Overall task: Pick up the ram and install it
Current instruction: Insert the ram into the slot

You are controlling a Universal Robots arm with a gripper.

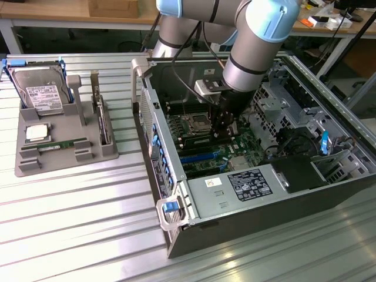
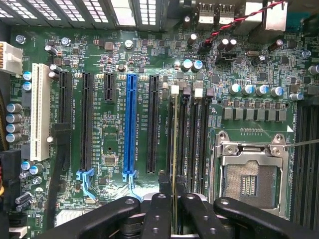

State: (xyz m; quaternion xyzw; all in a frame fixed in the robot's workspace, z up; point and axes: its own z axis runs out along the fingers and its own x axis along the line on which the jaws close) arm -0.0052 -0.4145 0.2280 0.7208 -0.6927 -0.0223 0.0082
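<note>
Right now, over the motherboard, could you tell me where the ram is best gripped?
By its long upper edge, from straight above, pinching the two flat faces. The ram stands thin on edge over the motherboard slots, leaving that edge free; the gripper holds it so.

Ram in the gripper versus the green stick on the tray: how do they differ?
The ram is clamped on edge by the gripper, inside the computer case at the memory slots; the green stick lies untouched in the grey tray outside it. Both are long, narrow boards.
</note>
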